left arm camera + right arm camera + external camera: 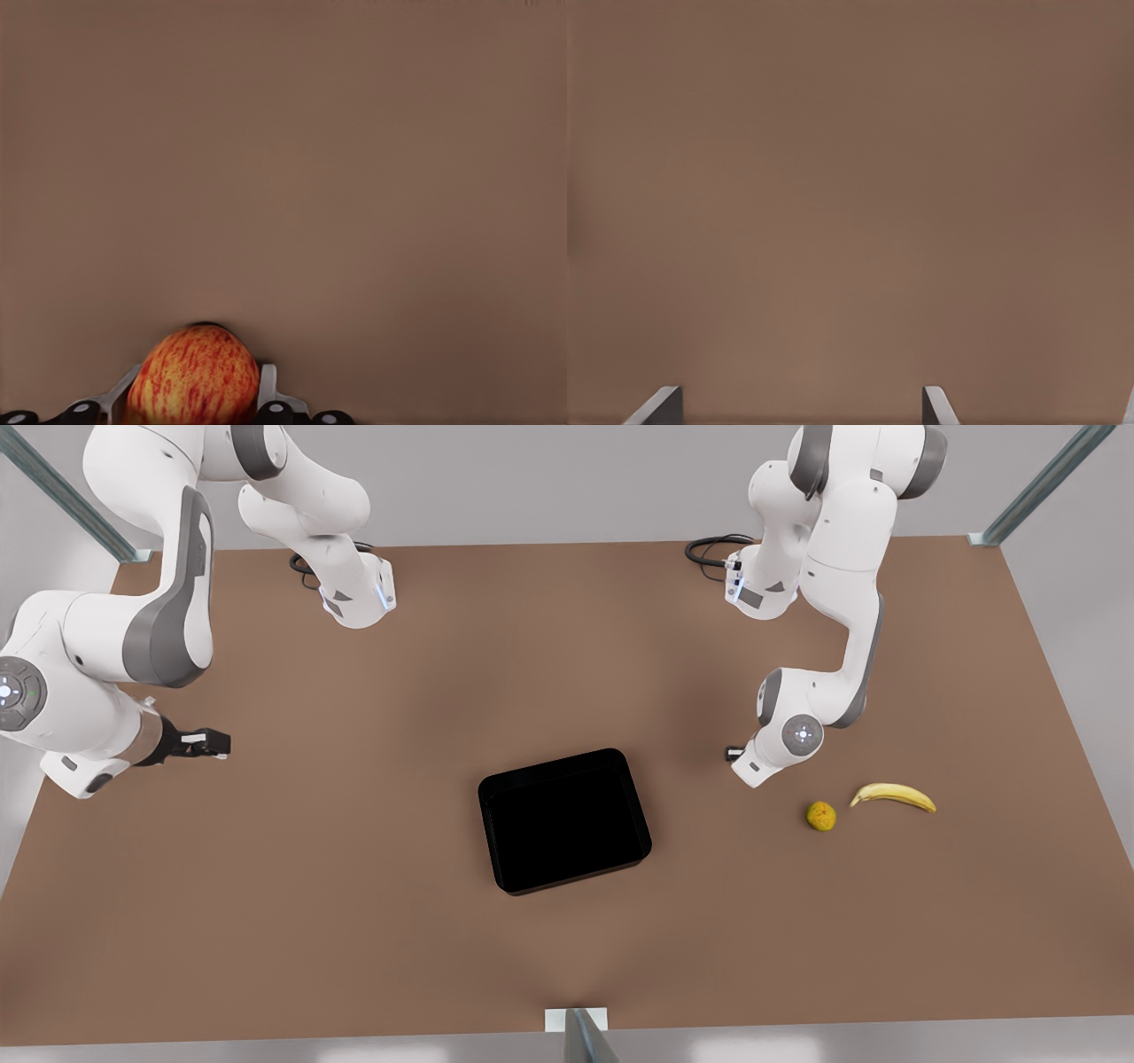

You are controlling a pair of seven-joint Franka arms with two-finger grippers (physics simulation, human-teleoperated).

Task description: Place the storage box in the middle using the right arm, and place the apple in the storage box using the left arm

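The left end effector [199, 409] is clamping the red-orange apple [195, 376] at three o'clock of the glossy black storage box [564, 820]; yellow-green fruit [821, 816] and banana [893, 795] are lying nearby. The right end effector [802, 409] is gaping empty above brown tabletop [354, 921].

The brown table [354, 921] carries the black storage box [564, 820], a yellow-green fruit [821, 816] and a banana [893, 795].
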